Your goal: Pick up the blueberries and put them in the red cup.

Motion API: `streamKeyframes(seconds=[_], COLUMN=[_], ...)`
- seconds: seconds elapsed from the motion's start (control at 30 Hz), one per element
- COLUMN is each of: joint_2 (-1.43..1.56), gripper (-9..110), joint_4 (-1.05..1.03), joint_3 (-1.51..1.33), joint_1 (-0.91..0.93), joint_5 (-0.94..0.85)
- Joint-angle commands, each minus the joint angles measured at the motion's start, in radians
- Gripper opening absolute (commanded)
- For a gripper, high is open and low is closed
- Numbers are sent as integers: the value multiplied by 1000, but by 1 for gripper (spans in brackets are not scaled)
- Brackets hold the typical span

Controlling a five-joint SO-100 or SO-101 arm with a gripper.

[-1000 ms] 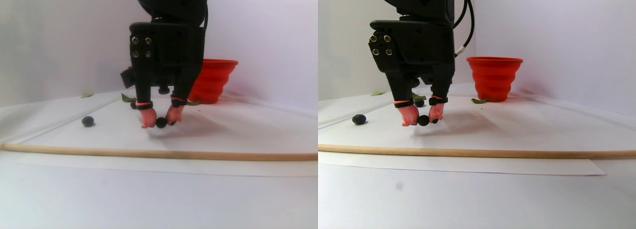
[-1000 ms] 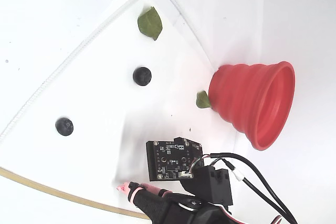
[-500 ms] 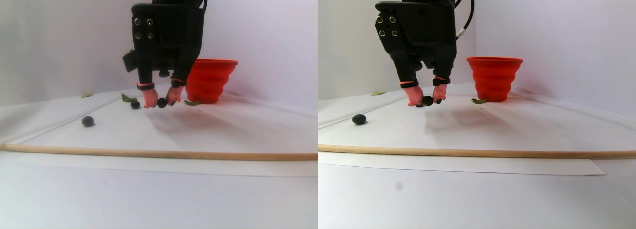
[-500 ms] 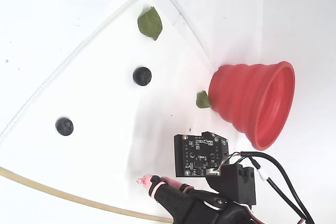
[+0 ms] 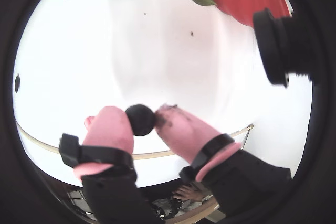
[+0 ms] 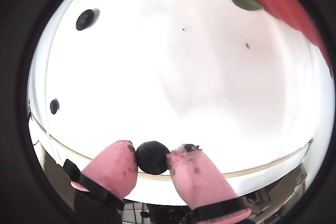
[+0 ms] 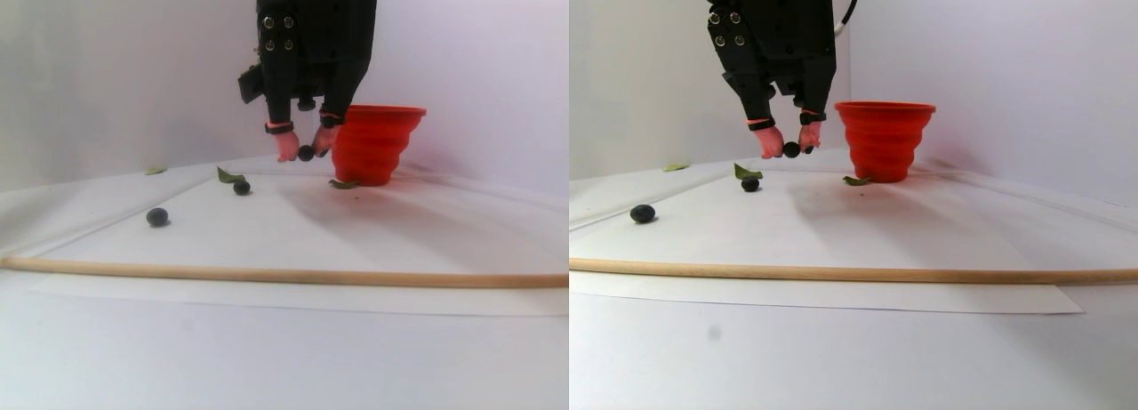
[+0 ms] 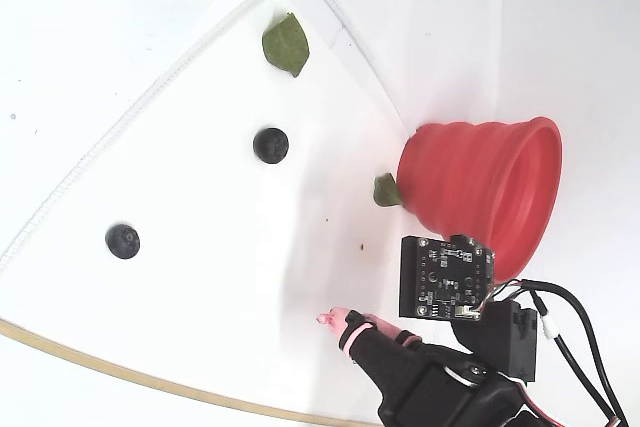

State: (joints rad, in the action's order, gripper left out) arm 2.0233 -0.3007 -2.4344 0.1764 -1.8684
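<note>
My gripper (image 7: 305, 152) hangs in the air, its pink-tipped jaws shut on one dark blueberry (image 5: 139, 121), which also shows in a wrist view (image 6: 152, 157). In the stereo pair view it sits just left of the red cup (image 7: 378, 143), below rim height. That ribbed, flared red cup (image 8: 480, 187) stands on the white sheet. Two more blueberries lie on the sheet: one (image 8: 271, 145) nearer the cup, one (image 8: 122, 241) farther left. In the fixed view only a pink fingertip (image 8: 330, 318) shows; the held berry is hidden there.
A green leaf (image 8: 286, 44) lies beyond the berries and a smaller leaf (image 8: 387, 190) rests against the cup's base. A thin wooden stick (image 7: 284, 275) runs across the front of the sheet. White walls close in behind the cup.
The gripper has lifted off the sheet with the blueberry held and moved up and toward the red cup. The two loose berries and the cup stayed put.
</note>
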Motion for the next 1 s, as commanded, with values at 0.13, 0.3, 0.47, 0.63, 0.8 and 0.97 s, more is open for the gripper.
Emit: streamKeyframes(seconds=[0.13, 0.3, 0.47, 0.63, 0.8, 0.97], joint_2=[146, 175, 196, 196, 179, 163], gripper=[11, 11, 11, 11, 11, 11], joint_4=[-3, -3, -2, 17, 32, 44], joint_3=[87, 112, 135, 166, 210, 258], joint_1=[25, 35, 41, 55, 66, 77], joint_5=[-9, -2, 0, 0, -6, -8])
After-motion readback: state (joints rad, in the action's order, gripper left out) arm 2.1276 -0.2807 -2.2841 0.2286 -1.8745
